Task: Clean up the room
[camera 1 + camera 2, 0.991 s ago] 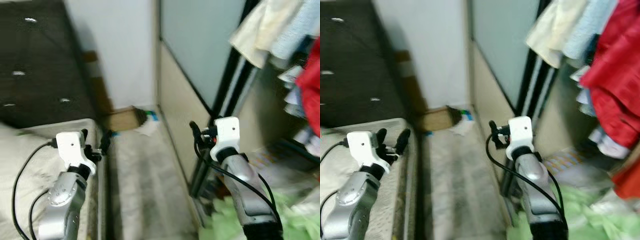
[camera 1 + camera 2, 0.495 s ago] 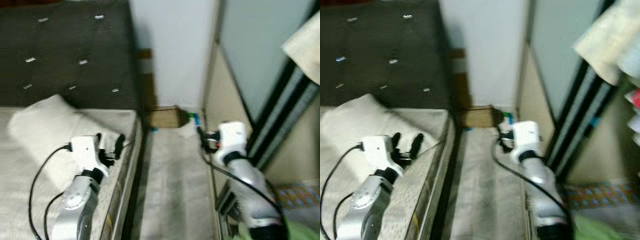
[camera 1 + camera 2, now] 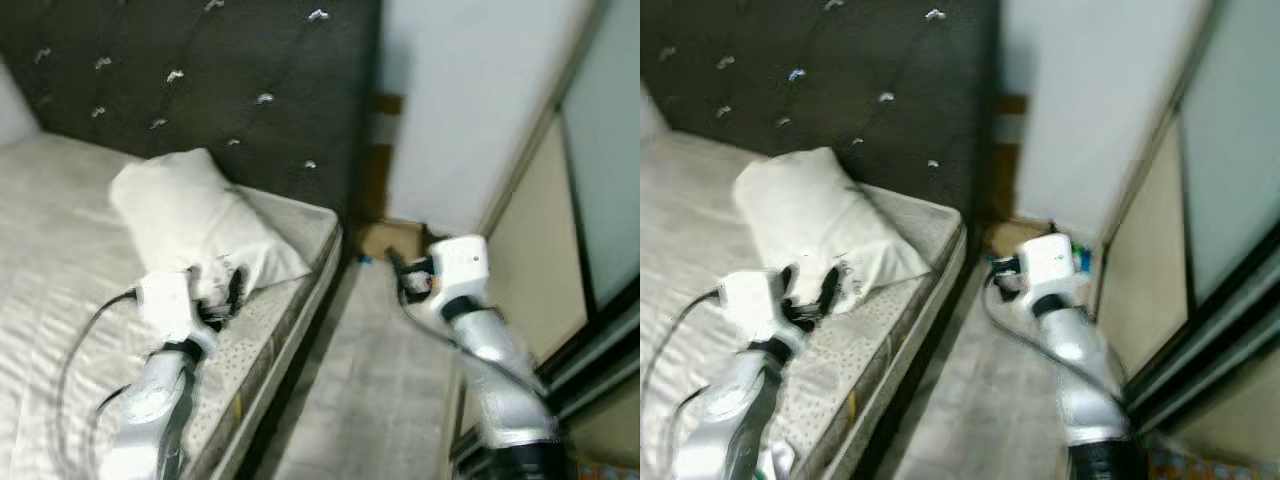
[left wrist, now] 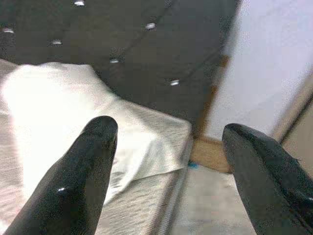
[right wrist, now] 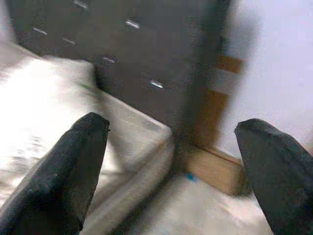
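Bed (image 3: 60, 240) with white pillow (image 3: 200, 225) against dark headboard (image 3: 200, 80).

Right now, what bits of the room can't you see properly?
- Small blue-green item by the wall: blurred in the right eye view, partly behind the right claw's white mount.
- Floor beside the grey mattress: shadowed in the eye views.
- White pillow: partly hidden by the left claw's fingers in the left wrist view.

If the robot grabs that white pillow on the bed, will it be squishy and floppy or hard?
Probably squishy: the pillow looks puffy and creased, slumped on the bed. It would likely sag and fold if pinched at one corner. It looks light for its bulk. The left gripper is open, empty, aimed towards it.
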Controlling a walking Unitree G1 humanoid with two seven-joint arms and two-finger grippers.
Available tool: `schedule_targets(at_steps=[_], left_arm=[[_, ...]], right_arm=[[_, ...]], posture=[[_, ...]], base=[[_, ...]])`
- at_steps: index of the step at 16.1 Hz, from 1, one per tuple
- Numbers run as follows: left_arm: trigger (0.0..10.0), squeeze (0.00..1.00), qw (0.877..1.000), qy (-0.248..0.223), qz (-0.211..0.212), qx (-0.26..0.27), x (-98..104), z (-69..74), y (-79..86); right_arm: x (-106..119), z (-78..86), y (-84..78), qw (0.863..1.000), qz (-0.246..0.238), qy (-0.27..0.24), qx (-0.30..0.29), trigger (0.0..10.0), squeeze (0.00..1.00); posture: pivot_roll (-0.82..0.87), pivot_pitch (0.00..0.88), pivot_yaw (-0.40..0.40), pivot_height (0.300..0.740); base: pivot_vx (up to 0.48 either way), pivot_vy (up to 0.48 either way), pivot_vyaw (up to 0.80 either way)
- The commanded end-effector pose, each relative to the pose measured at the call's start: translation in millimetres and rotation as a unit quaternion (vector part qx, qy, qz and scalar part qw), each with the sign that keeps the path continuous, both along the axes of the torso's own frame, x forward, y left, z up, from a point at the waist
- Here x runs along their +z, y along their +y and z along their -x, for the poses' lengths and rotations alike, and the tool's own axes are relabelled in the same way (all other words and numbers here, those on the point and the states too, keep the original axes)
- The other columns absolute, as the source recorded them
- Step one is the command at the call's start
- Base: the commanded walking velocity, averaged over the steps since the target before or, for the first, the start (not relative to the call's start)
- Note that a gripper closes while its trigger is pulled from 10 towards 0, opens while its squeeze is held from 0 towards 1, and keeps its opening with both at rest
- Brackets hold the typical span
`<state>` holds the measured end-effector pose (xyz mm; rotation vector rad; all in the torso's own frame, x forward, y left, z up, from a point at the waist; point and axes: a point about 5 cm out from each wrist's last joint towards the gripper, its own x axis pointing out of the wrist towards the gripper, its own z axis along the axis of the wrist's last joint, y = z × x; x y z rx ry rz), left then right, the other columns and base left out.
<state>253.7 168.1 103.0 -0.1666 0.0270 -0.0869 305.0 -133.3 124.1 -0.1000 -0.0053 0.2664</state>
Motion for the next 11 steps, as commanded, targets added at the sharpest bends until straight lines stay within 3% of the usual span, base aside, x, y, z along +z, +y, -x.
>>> schedule_targets(at_steps=[1, 11], left_arm=[[10.0, 0.00, 1.000, -0.008, 0.000, -0.006, 3.9, -0.4, -5.0], [10.0, 0.00, 1.000, -0.009, -0.009, -0.012, 4.5, -5.1, -5.0]], right_arm=[[2.0, 0.4, -7.5, 1.000, 0.009, -0.004, -0.006, 10.0, 0.00], [-0.5, 2.9, -6.2, 1.000, 0.008, -0.001, -0.002, 10.0, 0.00]], posture=[[0.03, 0.022, -0.024, 0.740], [0.03, 0.010, -0.021, 0.740]], base=[[0.000, 0.000, 0.80], [0.000, 0.000, 0.80]])
